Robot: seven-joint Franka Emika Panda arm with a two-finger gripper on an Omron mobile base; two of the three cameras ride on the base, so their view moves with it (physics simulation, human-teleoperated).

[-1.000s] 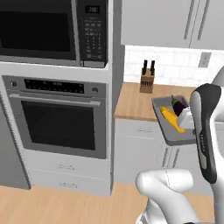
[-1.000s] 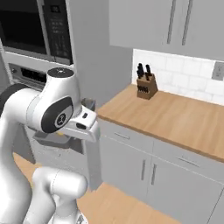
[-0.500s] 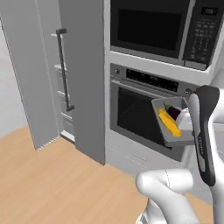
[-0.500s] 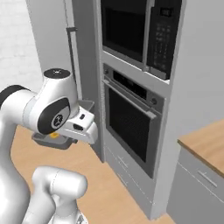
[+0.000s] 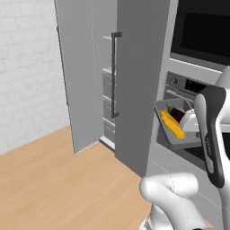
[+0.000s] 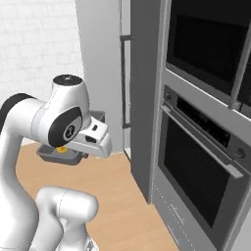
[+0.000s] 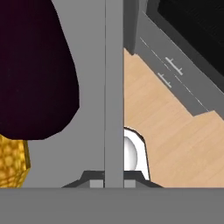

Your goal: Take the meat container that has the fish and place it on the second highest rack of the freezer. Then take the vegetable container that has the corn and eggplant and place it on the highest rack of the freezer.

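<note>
Pinching the tray (image 5: 167,133) by its rim, the hand (image 7: 113,177) is pressed shut on the thin grey wall, seen in the hand view. The tray is held in the air in front of the oven (image 6: 196,166), right of the open freezer (image 5: 108,85). Corn (image 5: 173,124) and eggplant (image 5: 179,114) are laid side by side, long axes parallel along the tray.

The 2 base cameras sit behind the arm, left and right, looking forward and down; both share the freezer (image 5: 134,81) and the wall oven (image 6: 201,162). The hand camera looks along the tray rim (image 7: 113,87) from very near.
</note>
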